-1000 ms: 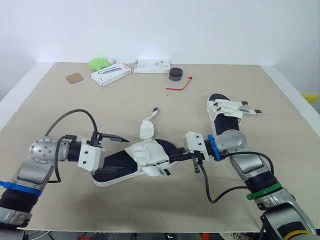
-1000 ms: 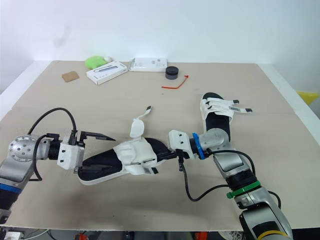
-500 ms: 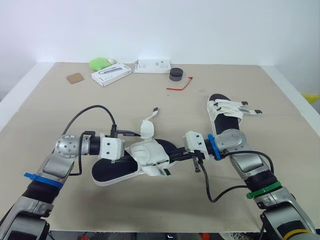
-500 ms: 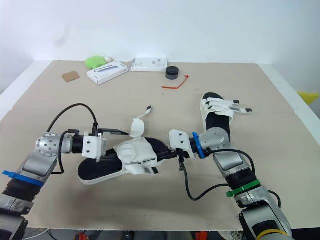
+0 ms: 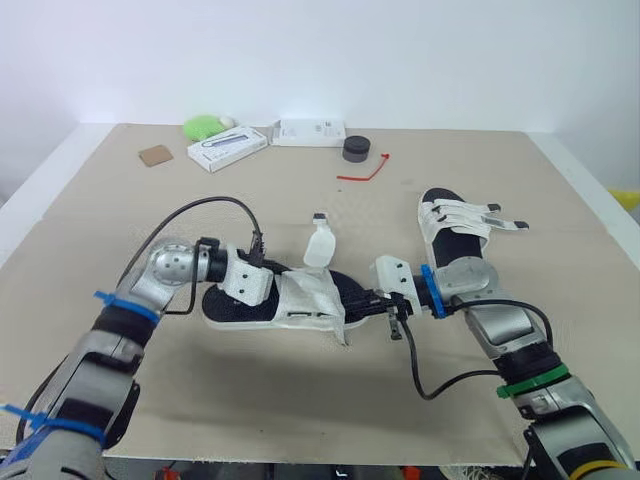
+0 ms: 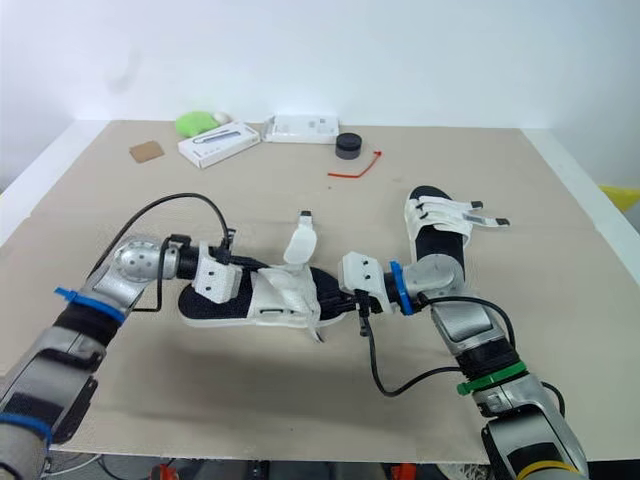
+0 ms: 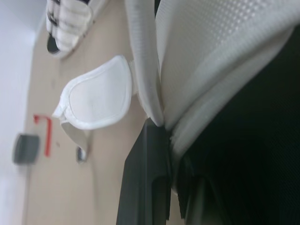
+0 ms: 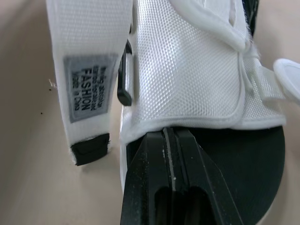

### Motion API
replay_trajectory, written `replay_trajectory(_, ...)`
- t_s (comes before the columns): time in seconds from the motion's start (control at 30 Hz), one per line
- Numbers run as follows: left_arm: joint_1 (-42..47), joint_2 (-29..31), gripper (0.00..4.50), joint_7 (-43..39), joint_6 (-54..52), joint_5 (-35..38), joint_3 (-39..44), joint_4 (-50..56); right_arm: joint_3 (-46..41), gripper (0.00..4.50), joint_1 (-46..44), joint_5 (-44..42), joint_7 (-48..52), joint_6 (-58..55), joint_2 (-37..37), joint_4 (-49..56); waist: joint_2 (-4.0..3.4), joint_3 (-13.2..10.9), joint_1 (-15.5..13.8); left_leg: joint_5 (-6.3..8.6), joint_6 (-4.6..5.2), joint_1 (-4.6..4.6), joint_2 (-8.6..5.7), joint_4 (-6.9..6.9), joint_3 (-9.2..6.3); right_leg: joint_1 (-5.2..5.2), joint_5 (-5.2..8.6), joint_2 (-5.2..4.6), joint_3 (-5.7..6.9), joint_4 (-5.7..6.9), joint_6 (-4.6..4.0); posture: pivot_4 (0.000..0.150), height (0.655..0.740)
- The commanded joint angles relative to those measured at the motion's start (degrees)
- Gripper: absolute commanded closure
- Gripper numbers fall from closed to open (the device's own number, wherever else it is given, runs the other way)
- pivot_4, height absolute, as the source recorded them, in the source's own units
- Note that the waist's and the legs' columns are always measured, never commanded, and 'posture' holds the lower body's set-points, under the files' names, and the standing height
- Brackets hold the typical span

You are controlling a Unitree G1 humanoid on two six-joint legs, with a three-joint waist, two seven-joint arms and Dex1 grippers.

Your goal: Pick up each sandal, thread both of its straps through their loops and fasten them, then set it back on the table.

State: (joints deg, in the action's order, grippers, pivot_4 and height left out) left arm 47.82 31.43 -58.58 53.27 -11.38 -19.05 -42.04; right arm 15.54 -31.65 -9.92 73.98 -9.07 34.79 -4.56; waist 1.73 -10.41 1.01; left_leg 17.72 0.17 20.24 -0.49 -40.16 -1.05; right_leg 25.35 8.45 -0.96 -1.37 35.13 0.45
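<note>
The left gripper [image 5: 270,285] reaches into the heel end of the near sandal [image 5: 312,300]. Its two black fingers [image 7: 145,178] sit close together, and the edge of the sandal's white top is squeezed between them. The sandal lies flat on the table [image 5: 300,400] between the two grippers, with its heel by the left one and its toe by the right one. Just past the left fingertips, one loose strap [image 5: 318,246] stands up from the sandal's far side. Another loose strap [image 8: 86,75], with a small grey label on it, hangs down just beside the right fingers. The right gripper [image 5: 352,306] meets the toe end. Its fingers are pressed tight together, and their tips are tucked under the hem of the white top, holding the sandal there. The second sandal [image 5: 452,222] lies on the table beyond the right gripper, well apart from its fingers. Its two straps lie across the top, and their ends stick out on the side away from the left gripper.
</note>
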Motion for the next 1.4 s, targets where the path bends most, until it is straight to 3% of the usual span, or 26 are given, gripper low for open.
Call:
replay_trajectory(0.03, 5.02, -1.26, 4.44, 5.31, 8.00, -5.95, -2.21, -5.96, -2.38, 4.50, 0.21, -2.44, -0.92, -1.29, 0.27, 5.10, 0.00, 0.00, 0.00, 0.01, 0.01, 0.01, -0.02, 0.00, -0.01, 0.00, 0.01, 0.00, 0.00, -0.01, 0.01, 0.150, 0.7400)
replay_trajectory(0.27, 14.75, -4.32, 4.44, 19.99, 12.58, -16.49, -4.72, -17.27, -3.11, 4.50, 2.15, -2.09, -3.11, -3.25, 0.89, 7.78, 0.01, -0.01, 0.05, 0.08, 0.13, 0.11, -0.14, 0.00, 0.00, 0.03, 0.06, -0.12, -0.02, -0.07, 0.13, 0.150, 0.7400)
replay_trajectory(0.47, 16.34, -5.64, 4.44, 23.48, 13.36, -17.53, -5.82, -21.11, -3.45, 4.50, 2.57, -1.69, -4.54, -3.90, 0.81, 7.69, 0.02, -0.01, 0.11, 0.12, 0.19, 0.12, -0.16, 0.00, -0.01, 0.05, 0.08, -0.15, -0.02, -0.07, 0.20, 0.150, 0.7400)
replay_trajectory(1.17, 7.16, -6.52, 4.44, 6.93, 0.95, -0.08, -1.72, -12.15, -1.14, 4.50, 1.80, 2.56, -6.07, 3.05, -0.25, -3.46, 0.01, 0.03, 0.15, 0.12, 0.20, -0.02, -0.21, 0.00, 0.01, -0.04, 0.09, -0.19, -0.05, -0.01, 0.21, 0.150, 0.7400)
replay_trajectory(1.3, 5.02, -6.09, 3.13, 0.53, -4.66, 6.02, -0.30, -6.50, -1.16, 4.50, 1.66, 2.65, -5.72, 3.61, -0.34, -3.79, 0.01, 0.03, 0.16, 0.12, 0.20, -0.03, -0.18, 0.00, 0.00, -0.04, 0.09, -0.17, -0.06, 0.00, 0.21, 0.150, 0.7400)
replay_trajectory(1.4, 3.26, -4.98, 1.77, -3.98, -8.30, 9.60, 0.30, -1.51, -1.16, 4.50, 1.48, 2.87, -5.50, 4.04, -0.28, -4.26, 0.01, 0.03, 0.16, 0.12, 0.20, -0.01, -0.18, -0.01, -0.02, -0.04, 0.09, -0.17, -0.05, 0.00, 0.19, 0.150, 0.7400)
